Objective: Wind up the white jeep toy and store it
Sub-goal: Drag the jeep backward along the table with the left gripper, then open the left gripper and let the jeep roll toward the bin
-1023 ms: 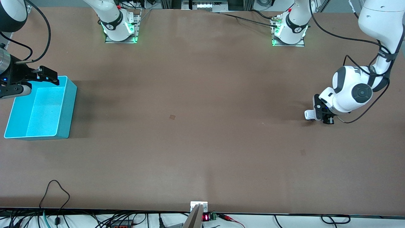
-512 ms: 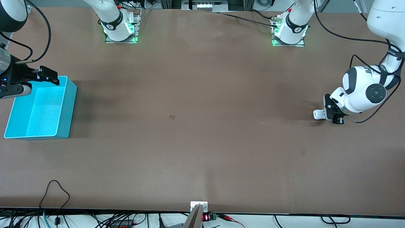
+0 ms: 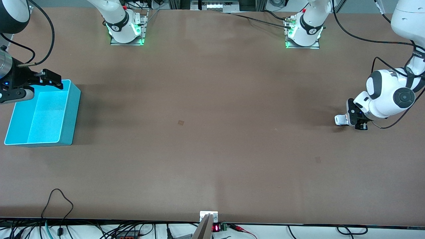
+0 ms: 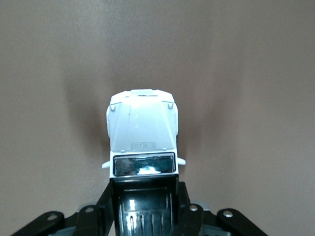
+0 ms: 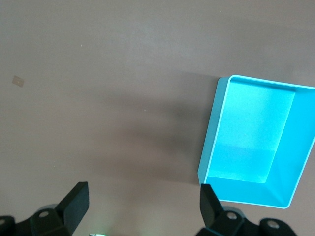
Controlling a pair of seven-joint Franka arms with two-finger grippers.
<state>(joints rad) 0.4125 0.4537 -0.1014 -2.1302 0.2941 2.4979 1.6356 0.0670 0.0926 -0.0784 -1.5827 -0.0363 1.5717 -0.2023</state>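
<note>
Two grippers in view. Left gripper (image 3: 348, 120) low at table (image 3: 212, 139), toward left arm's end, fingers (image 4: 189, 216) clamped on rear of white jeep toy (image 4: 142, 132); hood juts forward past fingertips. Wheels seemingly on table, contact hard to confirm. Right gripper (image 5: 142, 201) waits spread wide, nothing between its fingers, hanging over edge of turquoise bin (image 3: 68, 114) at right arm's end, well apart from jeep.

- Left gripper (image 3: 342, 120) low at the left arm's end of the brown table (image 3: 212, 139), clamped on a small white toy jeep (image 3: 340, 119).
- Right gripper (image 3: 49, 79) waits spread wide over a turquoise rectangular plastic bin (image 3: 68, 116) — at the right arm's end.
</note>
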